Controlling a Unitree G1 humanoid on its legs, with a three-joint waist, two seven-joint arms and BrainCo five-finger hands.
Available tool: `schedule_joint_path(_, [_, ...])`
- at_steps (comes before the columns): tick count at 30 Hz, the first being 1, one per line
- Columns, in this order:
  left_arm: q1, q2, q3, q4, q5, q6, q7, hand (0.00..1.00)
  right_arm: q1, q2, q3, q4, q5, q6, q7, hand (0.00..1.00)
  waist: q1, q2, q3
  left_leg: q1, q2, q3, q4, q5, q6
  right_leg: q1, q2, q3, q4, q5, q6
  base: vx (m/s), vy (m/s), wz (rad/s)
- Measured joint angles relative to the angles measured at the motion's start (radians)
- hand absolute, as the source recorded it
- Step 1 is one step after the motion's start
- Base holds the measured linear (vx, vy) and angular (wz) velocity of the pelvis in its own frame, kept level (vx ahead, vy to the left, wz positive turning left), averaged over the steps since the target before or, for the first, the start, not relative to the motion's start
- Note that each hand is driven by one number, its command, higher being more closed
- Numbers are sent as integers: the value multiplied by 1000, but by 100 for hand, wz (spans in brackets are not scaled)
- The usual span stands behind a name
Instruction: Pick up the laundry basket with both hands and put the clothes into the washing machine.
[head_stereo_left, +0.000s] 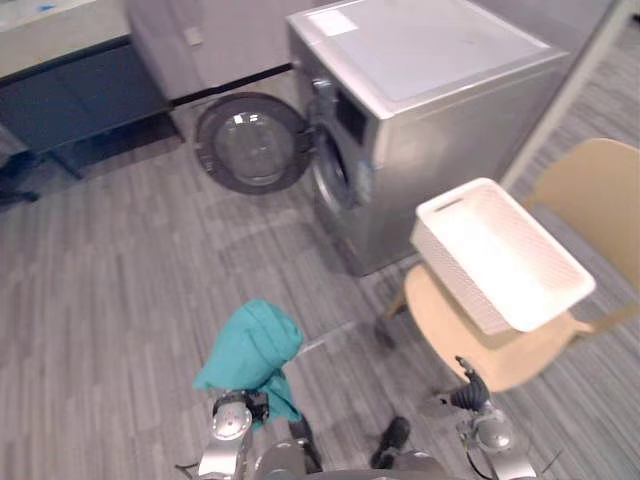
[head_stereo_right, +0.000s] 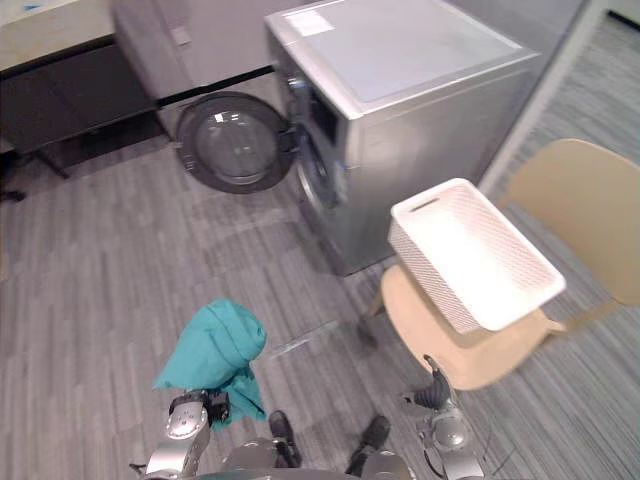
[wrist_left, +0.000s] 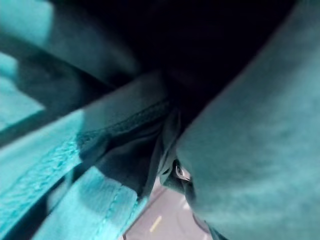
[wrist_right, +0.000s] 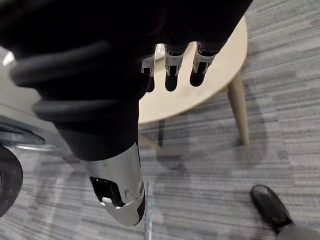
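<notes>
The teal garment (head_stereo_left: 250, 345) is bunched up over the left hand (head_stereo_left: 230, 418), rising above it in a loose heap with a fold hanging down beside the wrist. In the left wrist view the cloth wraps so closely round the hand that I cannot tell whether the fingers are curled on it or merely under it. The right hand (wrist_right: 171, 67) holds nothing; its fingers are straight and apart, pointing at the seat of the wooden chair (head_stereo_left: 470, 330) just beyond their tips.

The white laundry basket (head_stereo_left: 455, 275) sits tilted on that chair, ahead of the right hand and a little above it, with no clothes to be seen inside. The washing machine (head_stereo_left: 430, 60) stands well ahead of both hands, its round door (head_stereo_left: 252, 142) swung open, far in front of the left hand, and the drum opening (head_stereo_left: 335, 170) faces to the left.

The main risk, as I judge it, is the garment sliding off: if the left hand is only draped, any quick swing toward the drum could shed it onto the floor. The hanging fold might also snag on the open door or catch on the drum's lip and leave the cloth half out. The right hand is close enough to the chair that a careless lift could nudge the tilted basket off the seat.
</notes>
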Motion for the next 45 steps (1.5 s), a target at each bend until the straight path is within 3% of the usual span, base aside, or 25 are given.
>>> schedule_joint_path(2, [18, 9, 28, 0, -1, 2, -5, 100, -17, 24, -1, 17, 0, 0, -2, 0, 1, -25, 13, 6, -29, -17, 18, -38, 11, -3, -55, -15, 78, -43, 33, 128, 198, 42])
schedule_joint_path(4, [54, 11, 37, 0, -2, 7, -12, 100, -31, 36, -1, 31, 0, 3, -2, 0, 6, -67, 33, 12, -90, -42, 75, -115, 30, -59, -207, 33, 356, -139, 48, 108, 239, 50])
schedule_joint_path(6, [77, 8, 29, -3, -1, 11, -25, 100, -31, 35, -1, 29, 0, 9, -2, 0, -3, -75, 50, 20, -129, -78, 100, -148, 53, -127, -284, 164, 564, -122, -40, 130, 216, 69])
schedule_joint_path(7, [77, 14, 22, -16, 0, 13, -25, 100, -22, 43, 2, 18, 2, 11, -2, 0, -11, -81, 68, 52, -153, -118, 112, -167, 73, -200, -294, 333, 723, -48, -137, 226, 162, 101])
schedule_joint_path(8, [73, 28, 16, -22, -1, 14, -23, 100, -2, 58, 7, 17, 11, 10, -2, 0, -17, -65, 84, 69, -152, -172, 128, -182, 86, -250, -221, 472, 799, -134, -37, 274, 113, 105])
schedule_joint_path(9, [71, 30, 15, -25, -1, 14, -23, 100, 3, 65, 10, 14, 20, 9, -1, 0, -19, -65, 85, 74, -150, -196, 131, -191, 85, -262, -180, 504, 803, -169, -21, 266, 38, 112])
schedule_joint_path(10, [72, 40, 17, -44, -1, 15, -21, 100, 13, 83, 11, -11, 38, 9, 0, 0, -30, -78, 91, 94, -163, -243, 121, -202, 87, -295, -87, 561, 773, -228, -12, 277, -5, 105])
schedule_joint_path(13, [42, 57, 12, -47, -1, 14, -23, 100, 14, 82, 10, -40, 49, 7, -2, 0, -54, -93, 110, 146, -206, -333, 101, -225, 89, -363, 27, 591, 527, -221, 23, 316, -36, 105])
schedule_joint_path(14, [36, 56, 13, -46, -1, 14, -24, 100, 12, 80, 10, -40, 49, 6, -1, 0, -60, -93, 116, 158, -210, -348, 103, -230, 84, -365, 38, 590, 464, -204, 24, 383, -77, 119])
schedule_joint_path(16, [20, 50, -7, -39, 0, 14, -24, 100, 21, 77, 10, -41, 49, 7, -1, 0, -60, -104, 119, 219, -235, -427, 102, -259, 37, -364, 55, 599, 225, -67, 2, 545, -166, 116])
schedule_joint_path(18, [18, 46, -28, -39, 5, 11, -25, 100, 35, 73, 10, -45, 49, 7, 0, 0, -62, -90, 113, 260, -225, -485, 90, -284, -2, -352, 56, 592, 258, 39, -67, 523, -202, 95])
schedule_joint_path(21, [21, 22, -47, -43, 15, 8, -27, 100, 39, 84, 14, -121, 50, 8, 4, 0, -63, -54, 116, 217, -146, -422, 311, -276, -63, -288, 80, 512, 343, -65, -124, 608, -278, 61])
schedule_joint_path(22, [41, 9, -41, -53, 16, 8, -35, 100, 48, 89, 28, -159, 50, 7, 4, 0, -58, -47, 115, 168, -98, -368, 497, -241, -114, -231, 115, 507, 330, -89, -137, 655, -294, -17])
schedule_joint_path(23, [64, -6, -38, -68, 16, 5, -46, 100, 54, 90, 52, -207, 57, -1, 4, 0, -45, -42, 115, 98, -1, -308, 729, -175, -109, -148, 165, 514, 302, -121, -162, 528, -215, -43])
schedule_joint_path(26, [66, -29, -48, -85, 16, 7, -69, 100, 57, 96, 52, -268, 79, -3, 0, 0, -17, -50, 109, -61, 115, -222, 934, -228, -37, -33, 216, 558, 244, -164, -183, 460, -135, -51])
schedule_joint_path(30, [46, -40, -53, -94, 17, 7, -71, 100, 89, 107, 46, -274, 80, 6, -2, 0, 0, -60, 106, -152, 70, -235, 641, -241, -18, 78, 206, 609, 170, -177, -172, 416, 3, -41])
schedule_joint_path(32, [44, -40, -63, -94, 19, 8, -70, 100, 108, 110, 35, -273, 80, 6, -4, 0, 4, -63, 105, -159, -27, -374, 380, -215, -59, 106, 193, 675, 167, -207, -142, 355, 139, -73])
schedule_joint_path(34, [50, -42, -77, -93, 19, 8, -69, 100, 109, 111, 29, -269, 79, 6, -14, 0, 16, -53, 100, -155, -40, -429, 281, -188, -85, 103, 208, 741, 183, -240, -110, 334, 238, -117])
schedule_joint_path(35, [55, -42, -92, -93, 20, 9, -70, 100, 114, 114, 28, -266, 79, 6, -20, 0, 23, -24, 85, -137, -26, -438, 263, -179, -78, 99, 226, 785, 205, -266, -88, 343, 333, -151])
schedule_joint_path(36, [59, -44, -97, -92, 21, 9, -71, 100, 118, 112, 25, -258, 79, 7, -20, 0, 25, -19, 79, -122, -13, -440, 270, -128, -70, 92, 237, 828, 241, -302, -76, 344, 374, -165])
schedule_joint_path(37, [56, -28, -96, -88, 21, 11, -70, 100, 120, 143, 27, -241, 79, 9, -21, 0, 25, -69, 66, -105, -14, -360, 308, -180, -53, 67, 208, 875, 299, -340, -41, 313, 350, -158])
schedule_joint_path(38, [54, -11, -95, -88, 21, 12, -69, 100, 129, 162, 28, -239, 79, 9, -21, 0, 22, -90, 55, -94, -13, -299, 312, -207, -43, 43, 187, 884, 324, -349, -26, 346, 357, -159])
schedule_joint_path(40, [43, 16, -95, -88, 21, 12, -68, 100, 128, 175, 31, -212, 79, 8, -21, 0, 19, -130, 33, -54, -8, -191, 308, -244, -18, -11, 140, 846, 372, -339, 33, 244, 263, -158])
schedule_joint_path(42, [24, 43, -96, -88, 20, 18, -67, 100, 68, 171, 30, -123, 79, 8, -21, 0, -3, -145, 25, 5, -6, -81, 272, -256, -6, -77, 68, 685, 450, -319, 75, 156, 227, -147])
schedule_joint_path(45, [3, 76, -81, -81, 18, 19, -65, 100, 1, 168, 42, -31, 79, 8, -20, 0, -6, -131, 33, 98, 27, 77, 244, -256, -6, -104, -27, 313, 477, -301, 29, 133, 161, -150])
